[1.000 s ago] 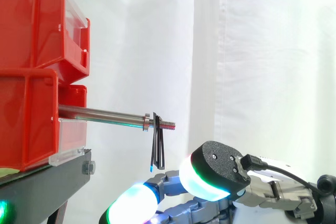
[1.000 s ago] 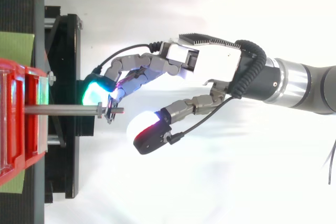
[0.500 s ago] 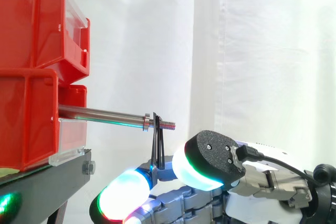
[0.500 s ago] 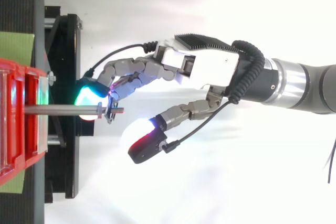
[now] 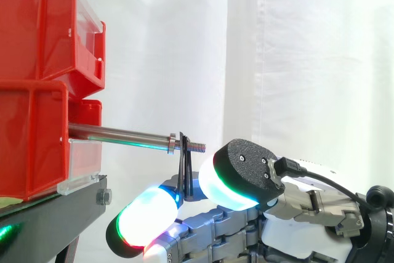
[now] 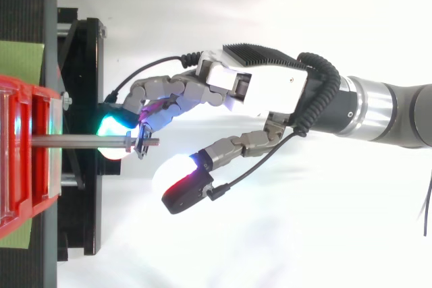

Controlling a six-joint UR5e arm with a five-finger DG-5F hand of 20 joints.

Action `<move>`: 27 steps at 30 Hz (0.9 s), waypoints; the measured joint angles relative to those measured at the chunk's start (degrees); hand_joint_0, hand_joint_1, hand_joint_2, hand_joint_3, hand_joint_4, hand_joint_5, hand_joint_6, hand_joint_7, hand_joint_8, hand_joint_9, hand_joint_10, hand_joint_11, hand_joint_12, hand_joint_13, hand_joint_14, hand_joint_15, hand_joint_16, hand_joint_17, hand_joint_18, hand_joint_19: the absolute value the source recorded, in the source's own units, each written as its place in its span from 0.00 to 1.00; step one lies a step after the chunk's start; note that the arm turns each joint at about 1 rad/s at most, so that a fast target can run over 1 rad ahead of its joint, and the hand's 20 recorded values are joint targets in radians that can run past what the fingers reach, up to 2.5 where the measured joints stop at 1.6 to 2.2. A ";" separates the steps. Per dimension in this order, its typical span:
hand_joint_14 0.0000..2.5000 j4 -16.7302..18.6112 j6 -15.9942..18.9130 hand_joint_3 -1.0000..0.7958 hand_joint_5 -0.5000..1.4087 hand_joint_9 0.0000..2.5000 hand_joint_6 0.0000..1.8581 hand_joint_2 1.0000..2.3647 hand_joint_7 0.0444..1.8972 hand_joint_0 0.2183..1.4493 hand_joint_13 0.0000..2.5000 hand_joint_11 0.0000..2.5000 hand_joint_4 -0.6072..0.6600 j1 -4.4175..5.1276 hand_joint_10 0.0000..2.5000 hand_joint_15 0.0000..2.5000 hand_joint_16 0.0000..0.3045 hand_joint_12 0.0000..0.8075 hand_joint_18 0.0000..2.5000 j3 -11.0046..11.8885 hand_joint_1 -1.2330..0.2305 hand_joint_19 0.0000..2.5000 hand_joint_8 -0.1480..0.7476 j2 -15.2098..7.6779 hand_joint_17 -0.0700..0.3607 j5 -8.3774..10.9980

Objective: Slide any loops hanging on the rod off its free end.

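Reaching hand (image 6: 260, 92): low under the loop, fingers (image 6: 158, 89) and thumb spread apart, clamped on nothing.
Loop (image 5: 184, 167): black, hanging near the threaded free end of the rod (image 5: 117, 135), between thumb and fingers.
Rod: sticking out from red bins (image 5: 34, 140).
Curtain (image 5: 308, 60): white, behind.

From here the hand (image 6: 266, 92) shows a white palm shell, grey metal linked fingers and thick pads (image 5: 146, 224) glowing white, green, cyan and red, one black-backed with small screws. The arm (image 6: 395, 114) is silver and dark grey.

Hand (image 5: 289, 241) partly beyond the bottom edge
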 measured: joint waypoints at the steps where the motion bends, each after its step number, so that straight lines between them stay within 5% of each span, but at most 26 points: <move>1: 0.01 0.00 0.00 0.36 0.20 0.32 0.27 0.01 0.60 0.31 0.32 0.11 0.70 0.01 0.00 0.17 0.21 0.47 0.26 0.00 0.45 0.27 0.50 0.00 0.50 0.00; 11: 0.01 0.00 0.03 0.36 0.21 0.32 0.27 0.01 0.64 0.30 0.32 0.11 0.68 0.00 0.00 0.17 0.21 0.47 0.26 0.43 0.47 0.27 0.49 0.00 0.50 -0.06; 17: 0.01 -0.20 0.15 0.47 0.21 0.32 0.27 0.02 0.76 0.33 0.32 0.11 0.64 -0.20 0.00 0.17 0.21 0.46 0.26 0.98 0.46 0.27 0.49 0.00 0.50 -0.58; 27: 0.01 -0.41 0.59 0.46 0.20 0.32 0.31 0.02 0.71 0.32 0.32 0.12 0.64 -0.57 0.00 0.17 0.21 0.47 0.26 1.12 0.44 0.27 0.50 0.02 0.50 -0.94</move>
